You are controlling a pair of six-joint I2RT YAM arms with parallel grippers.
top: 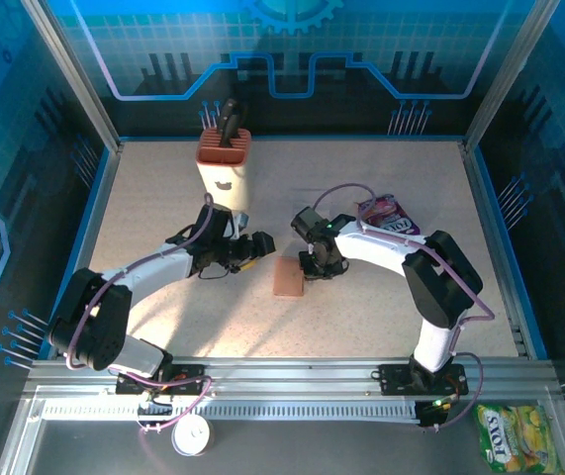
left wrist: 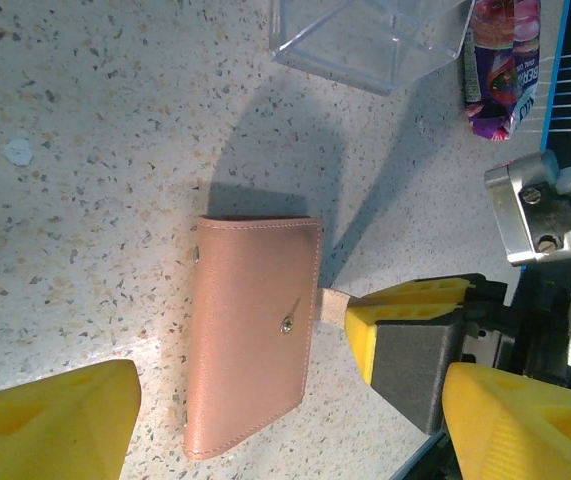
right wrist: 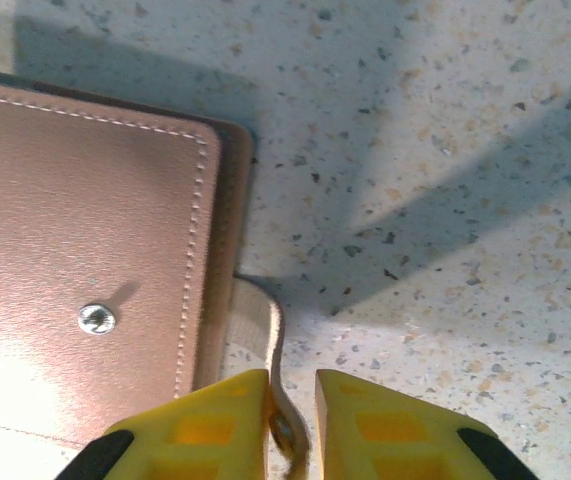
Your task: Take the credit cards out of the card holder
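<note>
The wallet [top: 288, 277] is seen lying closed and flat near the middle of the table [top: 163, 188], stitched tan face and small metal stud [right wrist: 96, 319] upward, its long edges running roughly from near to far. A short strap [right wrist: 257, 325] is seen sticking out past its right long edge. The end of that strap lies loose between the yellow fingers of the right gripper [right wrist: 290, 400], which are drawn in close on either side of it, low to the table top. The left gripper [top: 252, 252] is held just off the wallet's left edge with its fingers [left wrist: 50, 425] spread wide apart and nothing between them but the view down onto the wallet. The two long edges are thus flanked by the grippers, while the near and far short edges are bordered by bare speckled table. Beyond the wallet to the right, a clear tray [left wrist: 365, 40] is set apart from it, with a purple snack packet [left wrist: 500, 70] just beside the tray. A beige block [top: 225, 158] with a dark handle in its top is stood at the far edge, well apart from the wallet. Open surface is left on the near half of the table and toward both side rails
</note>
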